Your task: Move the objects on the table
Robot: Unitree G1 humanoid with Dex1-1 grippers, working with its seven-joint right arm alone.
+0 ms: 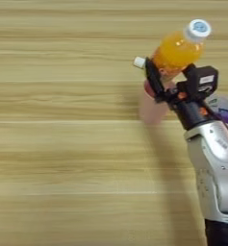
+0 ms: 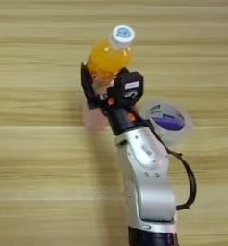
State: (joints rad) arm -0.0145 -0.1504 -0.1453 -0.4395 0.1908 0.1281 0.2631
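Observation:
My right gripper [image 2: 106,77] is shut on the small orange juice bottle [image 2: 108,55], which is tilted with its white cap [image 2: 122,34] pointing up and to the right. Directly under the gripper is the pink plastic cup [image 2: 92,117], partly covered by the fingers. The clear tape roll [image 2: 167,120] with its purple-marked core lies flat on the wooden table [image 1: 62,144], just right of my forearm. A small white end [image 1: 139,61] shows beside the left finger's tip. I cannot tell if it is the glue stick, and no green shows.
My silver forearm [image 2: 146,182] comes up from the bottom edge, with a black cable [image 2: 190,180] looping on its right side. Bare wood stretches to the left of the cup.

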